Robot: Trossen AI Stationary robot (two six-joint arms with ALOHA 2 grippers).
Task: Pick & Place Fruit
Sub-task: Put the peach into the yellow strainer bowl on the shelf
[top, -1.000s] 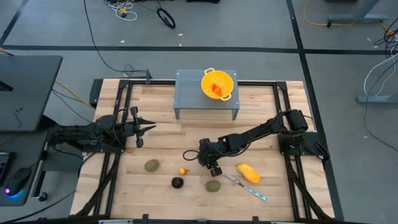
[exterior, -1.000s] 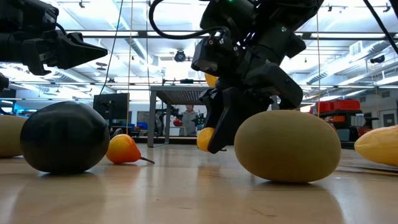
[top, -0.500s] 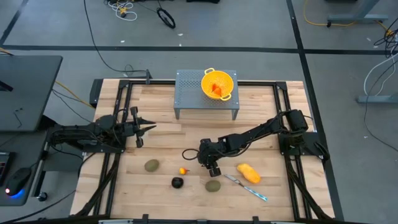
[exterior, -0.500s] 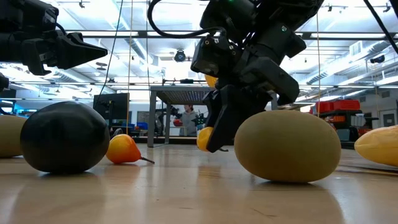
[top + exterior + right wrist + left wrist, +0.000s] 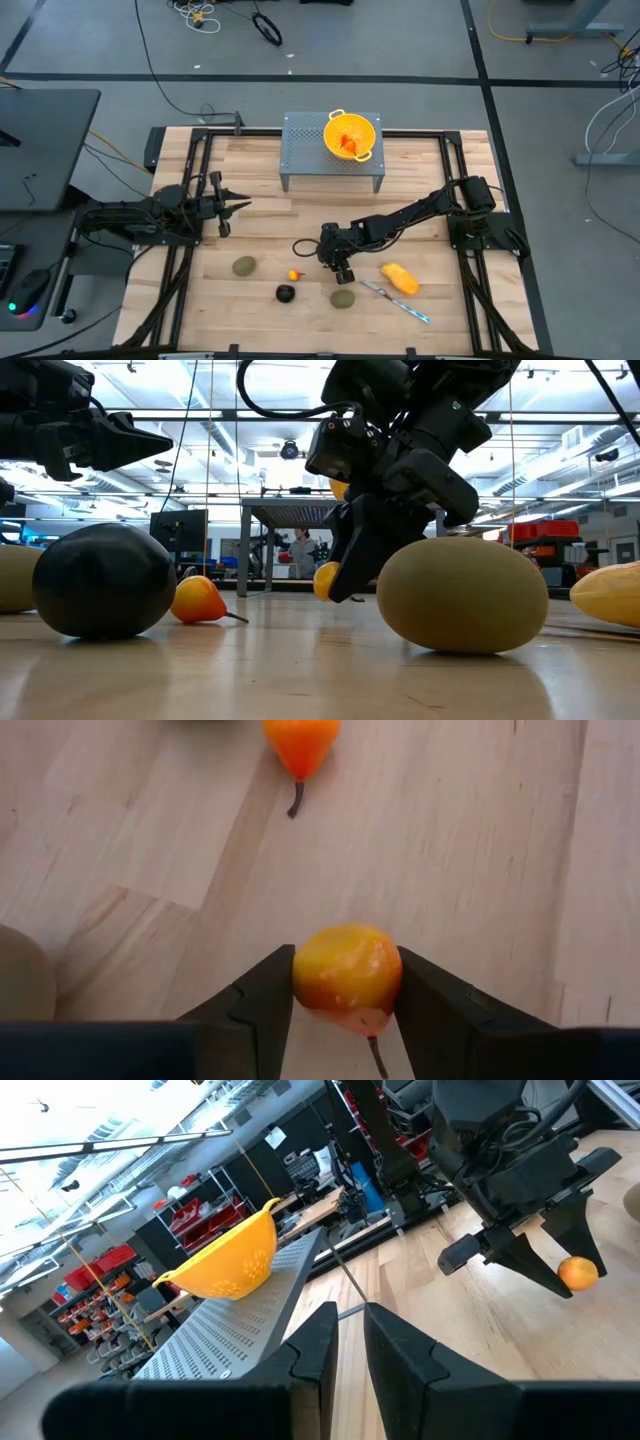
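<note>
Right claw [image 5: 345, 982] low over the middle of the bench [image 5: 260, 180], pinching a small yellow-orange fruit [image 5: 346, 978] between its two dark fingers. In the right wrist view the fruit sits squarely between the fingertips, both pads touching its sides, a short stem poking out beneath. In the low view the same fruit [image 5: 327, 582] hangs just clear of the wood, tucked at the tip of the right claw [image 5: 338, 585].

On the bench just beyond the held fruit: a tiny orange-red piece [image 5: 301, 742] with a dark stem, apart from the claw. From above it lies [image 5: 294, 274] just to the left of the right claw [image 5: 341, 270].

Other fruit, all on the bench in the front half: olive-green oval [image 5: 244, 266] to the left; dark ball [image 5: 286, 293] near the front; second olive-green oval [image 5: 344, 298] just in front of the right claw; yellow-orange oblong [image 5: 400, 278] to its right, beside a silver-and-blue knife [image 5: 396, 300].

Yellow colander [image 5: 352, 136] sits on a grey perforated stand [image 5: 305, 150] at the back, orange pieces inside.

Left claw [image 5: 232, 207] waits at the left side of the bench, raised, fingers pressed nearly together, holding nothing.
</note>
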